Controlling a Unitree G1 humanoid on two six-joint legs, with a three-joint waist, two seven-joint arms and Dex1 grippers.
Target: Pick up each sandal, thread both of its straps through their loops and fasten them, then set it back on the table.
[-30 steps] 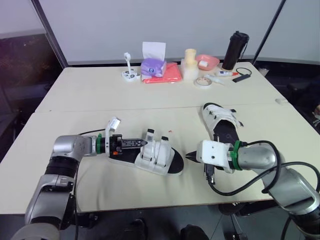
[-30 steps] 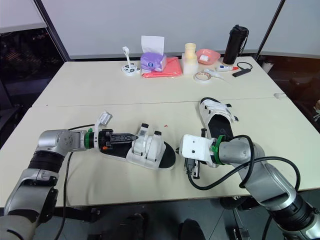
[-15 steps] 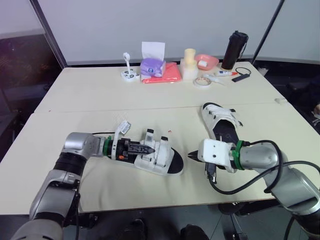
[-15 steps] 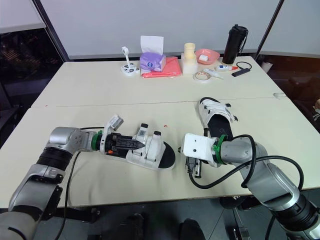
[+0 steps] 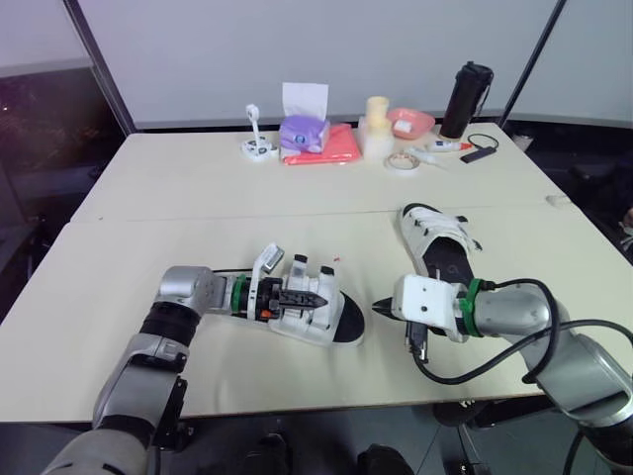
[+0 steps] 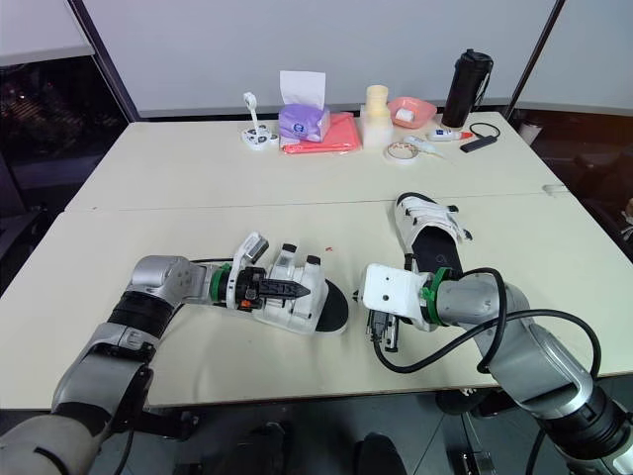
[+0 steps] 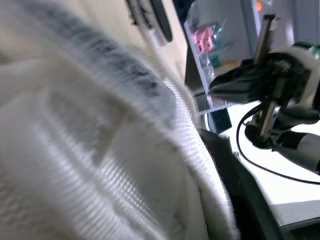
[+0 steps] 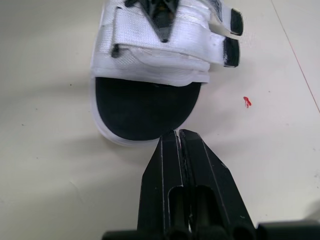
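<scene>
Poking at the straps [image 8: 165, 40] of the sandal [image 8: 145, 107] on the counter [image 6: 198, 228], the left hand [image 6: 295, 289] is pinched closed; at its three o'clock the right hand [image 8: 178, 135] is closed, empty.

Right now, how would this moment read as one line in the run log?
left pincer: at straps of near sandal | right pincer: shut, empty, by its toe | far sandal: lying apart, untouched

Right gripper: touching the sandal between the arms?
Cannot tell. In the right wrist view the right gripper ends at the sandal toe rim; no plain gap or contact.
</scene>
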